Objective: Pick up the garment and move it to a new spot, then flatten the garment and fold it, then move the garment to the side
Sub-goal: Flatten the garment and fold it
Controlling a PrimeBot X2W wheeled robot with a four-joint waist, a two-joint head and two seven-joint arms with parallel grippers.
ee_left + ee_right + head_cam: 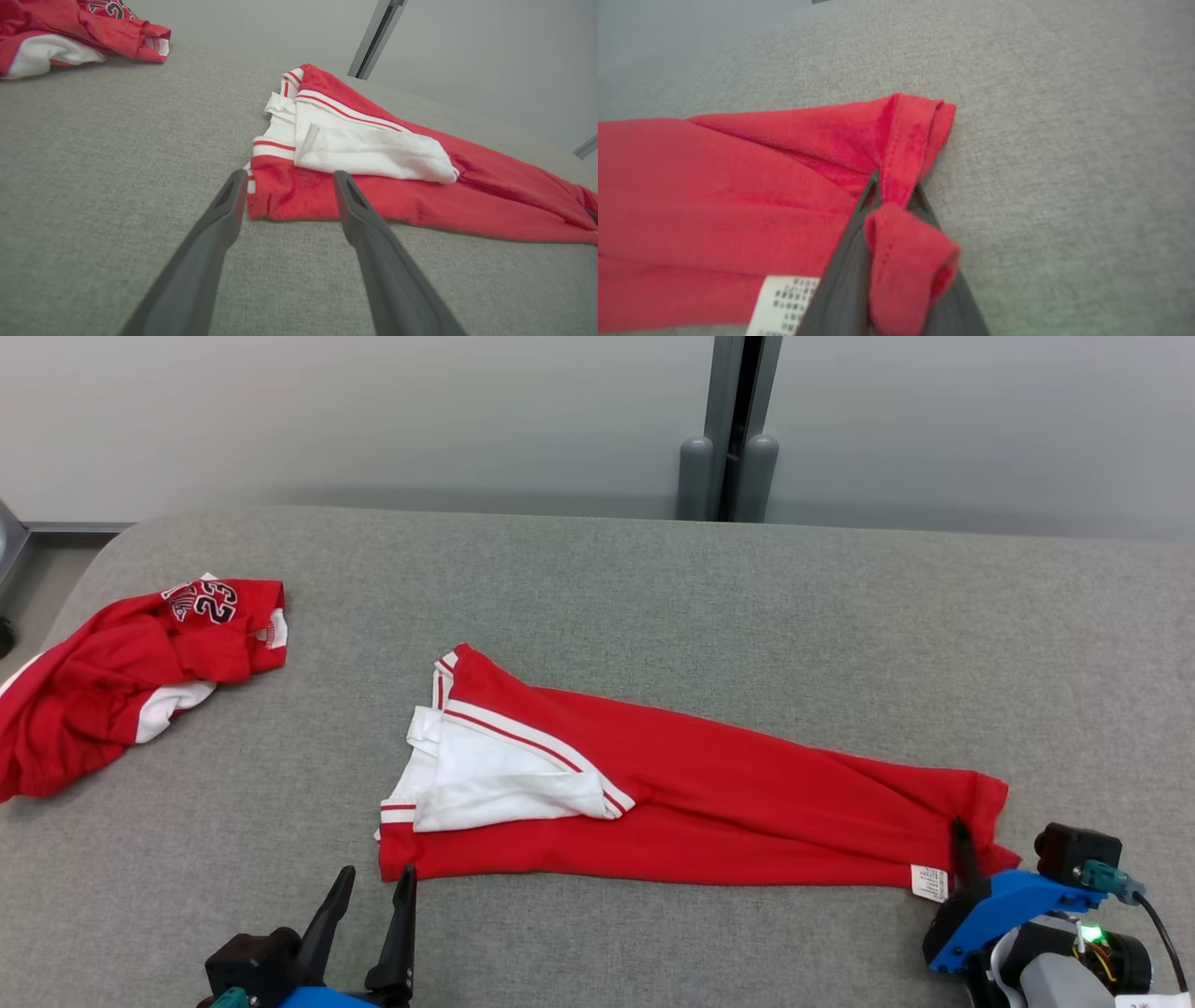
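Note:
The garment [700, 784], red with white trim and a white inner flap, lies stretched out flat across the grey padded table [653, 588]. My right gripper [962, 840] is at its right end, shut on a bunched fold of the red hem [901, 154] next to a white care label [784, 303]. My left gripper [377, 870] stands open just in front of the garment's [420, 196] near left corner. Its fingers [219, 219] point at that corner, which lies between their tips, and hold nothing.
A second red garment [121, 681] printed with a number lies crumpled at the table's far left edge, also in the left wrist view [79, 28]. A pale wall with a grey post [738, 429] stands behind the table. Bare grey surface surrounds the stretched garment.

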